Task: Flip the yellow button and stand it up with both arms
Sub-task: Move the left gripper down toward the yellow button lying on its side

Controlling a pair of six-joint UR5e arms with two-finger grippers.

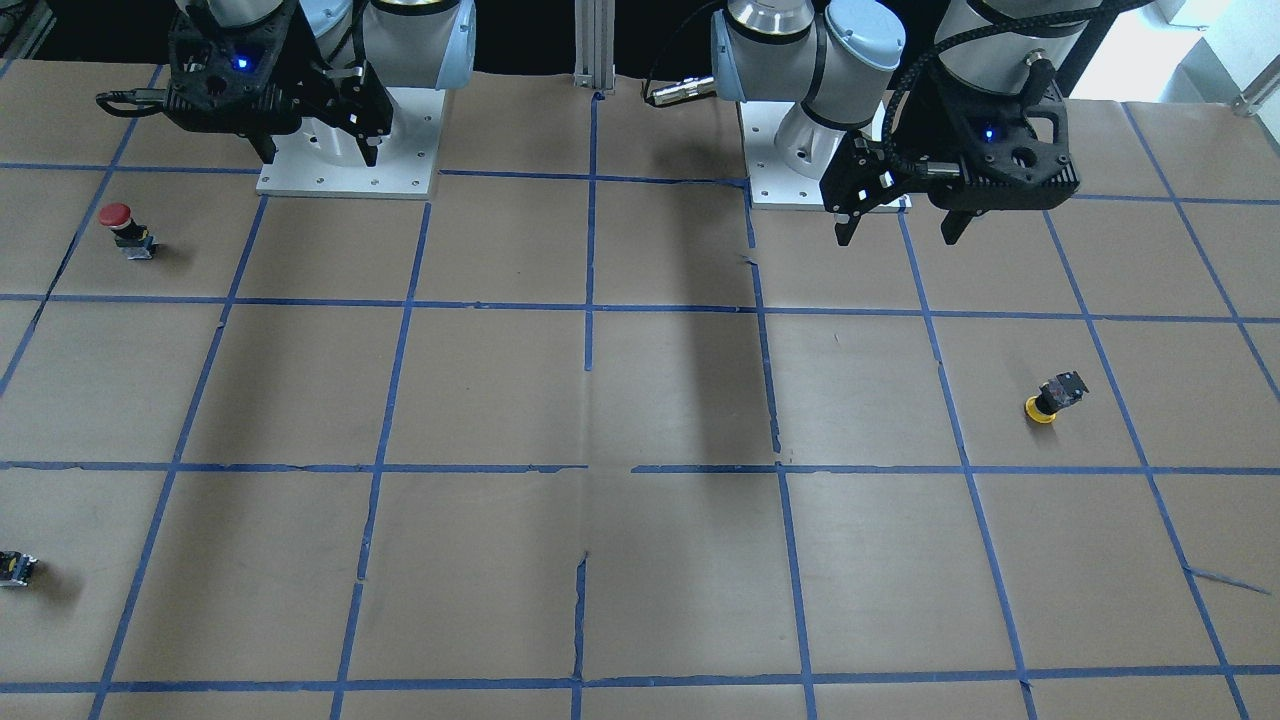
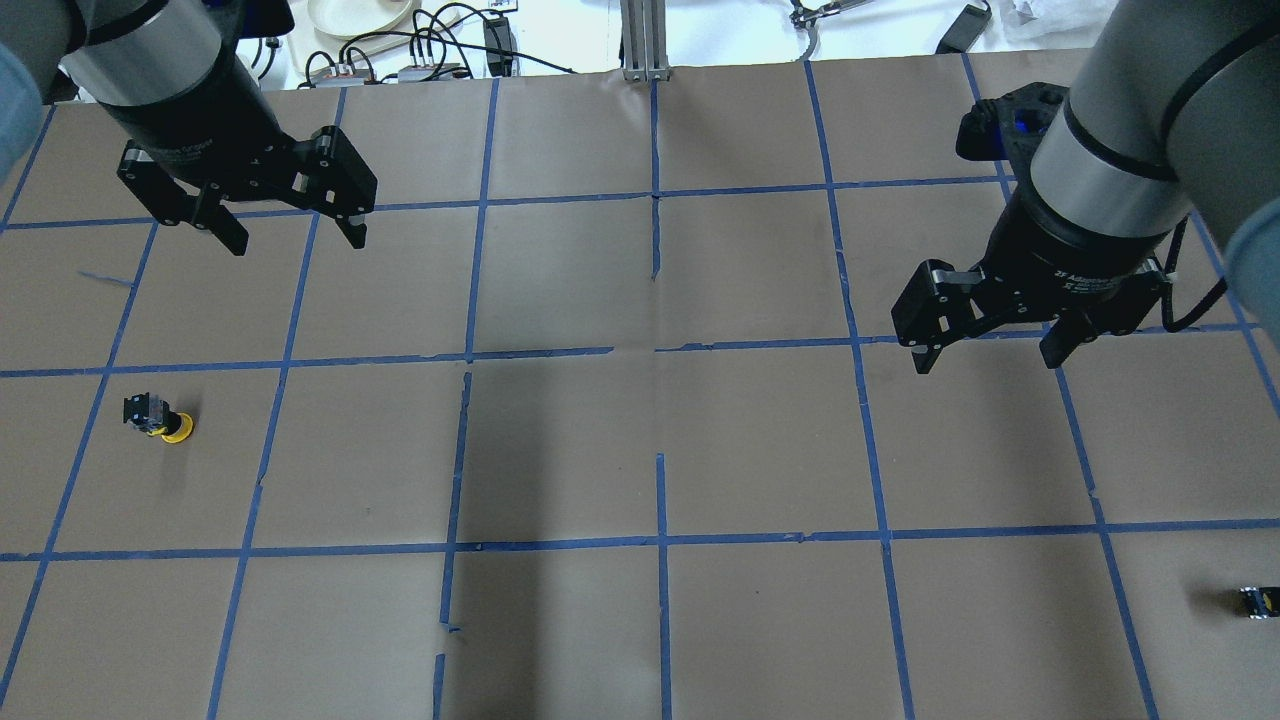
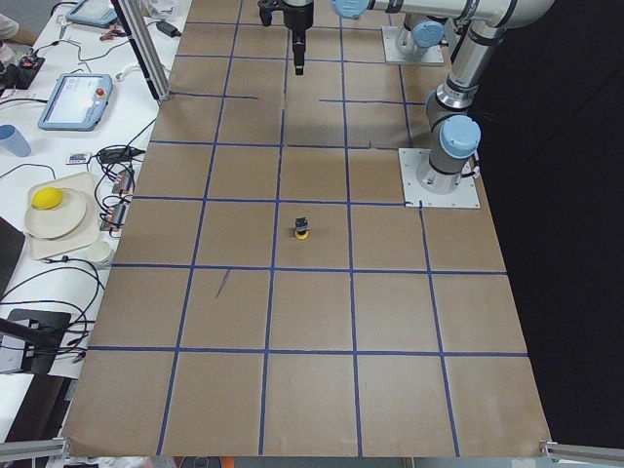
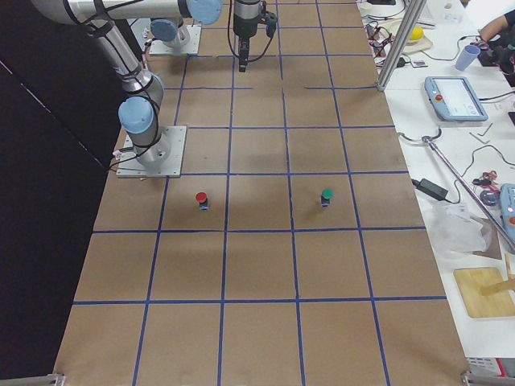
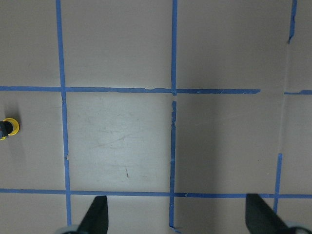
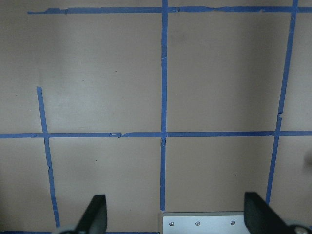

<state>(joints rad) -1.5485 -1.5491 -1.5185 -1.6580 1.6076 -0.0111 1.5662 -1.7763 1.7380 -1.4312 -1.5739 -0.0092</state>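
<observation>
The yellow button stands upside down, its yellow cap on the brown paper and its black body up. It is on the robot's left side of the table and also shows in the overhead view, the left side view and at the left edge of the left wrist view. My left gripper is open and empty, held above the table and well away from the button; in the front view it hangs near its base. My right gripper is open and empty on the far side from the button.
A red-capped button stands upright on the robot's right side. A green-capped button stands there too. Two white arm base plates sit at the robot's edge. Blue tape grids the paper.
</observation>
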